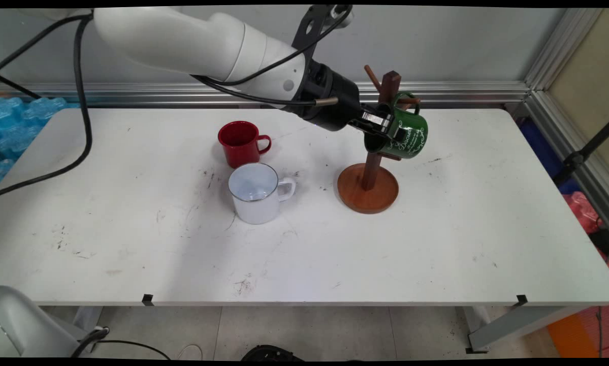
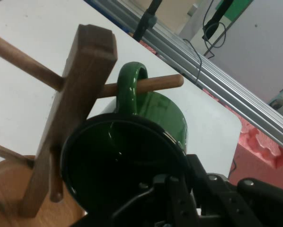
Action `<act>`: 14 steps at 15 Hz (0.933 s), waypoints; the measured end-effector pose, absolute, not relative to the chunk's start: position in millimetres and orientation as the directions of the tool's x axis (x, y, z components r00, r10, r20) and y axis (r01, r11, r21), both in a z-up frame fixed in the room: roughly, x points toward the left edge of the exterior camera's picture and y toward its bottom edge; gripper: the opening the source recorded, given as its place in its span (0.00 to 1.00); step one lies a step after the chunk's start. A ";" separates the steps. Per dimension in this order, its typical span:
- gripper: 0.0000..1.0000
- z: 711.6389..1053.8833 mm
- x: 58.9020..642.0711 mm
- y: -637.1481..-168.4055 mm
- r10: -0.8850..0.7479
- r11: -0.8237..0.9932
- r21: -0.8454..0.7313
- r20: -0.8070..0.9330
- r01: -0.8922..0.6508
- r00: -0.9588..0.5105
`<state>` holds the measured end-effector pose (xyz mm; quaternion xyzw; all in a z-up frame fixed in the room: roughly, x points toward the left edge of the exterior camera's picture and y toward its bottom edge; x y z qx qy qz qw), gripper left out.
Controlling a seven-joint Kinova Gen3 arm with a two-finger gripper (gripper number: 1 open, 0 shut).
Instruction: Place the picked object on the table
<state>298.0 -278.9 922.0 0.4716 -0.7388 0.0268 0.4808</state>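
Main view | end effector (image 1: 384,128) pinching green mug (image 1: 407,135) rim; mug handle looped over mug tree (image 1: 369,173) peg

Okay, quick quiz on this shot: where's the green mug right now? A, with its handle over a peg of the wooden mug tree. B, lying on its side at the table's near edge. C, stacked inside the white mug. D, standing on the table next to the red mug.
A: the green mug has its handle looped over a peg of the wooden mug tree, off the table, with the gripper at its rim.
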 end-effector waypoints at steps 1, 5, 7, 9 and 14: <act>0.00 923.2 298.3 -278.5 -0.669 0.558 0.413 0.737 -0.720 -0.096; 0.00 928.0 298.2 -276.0 -0.662 0.573 0.409 0.742 -0.710 -0.107; 0.00 930.6 295.9 -273.4 -0.659 0.583 0.411 0.743 -0.701 -0.113; 0.00 933.6 292.0 -269.9 -0.657 0.593 0.415 0.744 -0.690 -0.117; 0.00 941.1 281.2 -258.5 -0.653 0.620 0.429 0.746 -0.657 -0.128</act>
